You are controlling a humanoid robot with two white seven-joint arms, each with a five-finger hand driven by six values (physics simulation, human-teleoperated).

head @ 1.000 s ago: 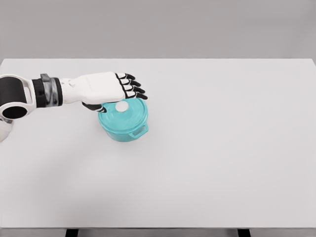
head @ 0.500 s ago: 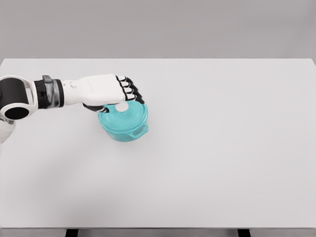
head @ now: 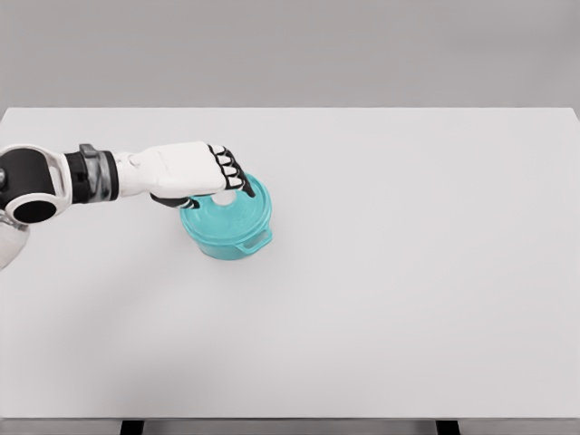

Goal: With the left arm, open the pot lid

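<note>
A teal pot (head: 234, 241) stands on the white table (head: 408, 272), left of the middle, with its teal lid (head: 246, 214) on it. My left hand (head: 217, 192) reaches in from the left and lies over the lid's far-left part. Its fingers (head: 232, 172) are curled down around the white knob (head: 223, 196), of which only a sliver shows. The dark thumb (head: 170, 200) sits under the palm at the lid's left edge. The lid rests flat on the pot. My right arm is out of view.
A small handle (head: 257, 242) sticks out at the pot's front right. The table's far edge (head: 290, 109) runs behind the pot and its near edge (head: 290, 418) lies at the bottom of the picture.
The left hand's fingers have curled from stretched over the lid to closed around the knob, which is now mostly covered. The hand stayed about in place. Pot and lid have stayed put.
</note>
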